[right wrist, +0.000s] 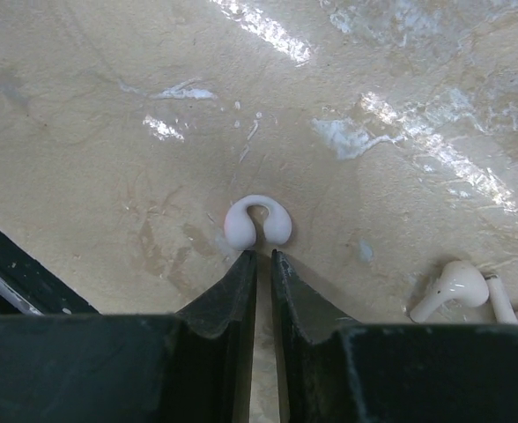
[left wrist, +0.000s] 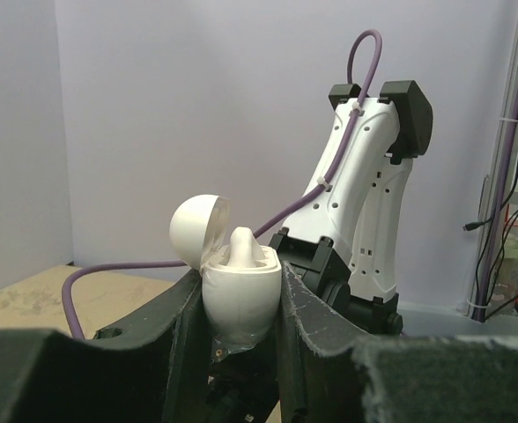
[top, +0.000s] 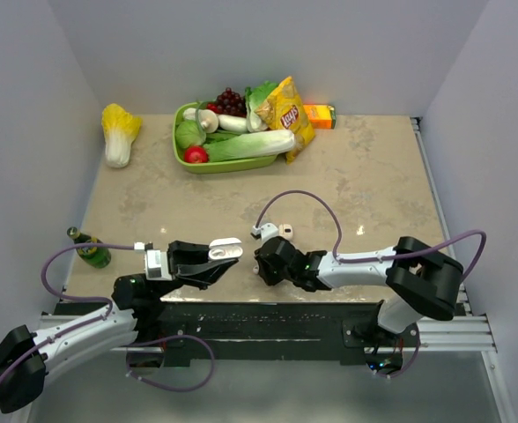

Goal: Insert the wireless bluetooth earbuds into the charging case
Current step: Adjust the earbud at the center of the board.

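Left pincer (left wrist: 241,304) pinches the lid-open charging case (left wrist: 240,295); its wrist view shows an earbud (left wrist: 244,247) inside.

- Left gripper (top: 226,257): raised off the table, pointing right, jaws clamped.
- Right gripper (right wrist: 263,257): low over the table, pointing left, fingers nearly together, narrow gap between tips.

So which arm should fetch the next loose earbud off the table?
The right. Its hand hovers low over the beige tabletop, nearly shut, with a small white U-shaped earbud lying just at its fingertips. The left hand is shut on the open white pebble-shaped charging case, so it is occupied.
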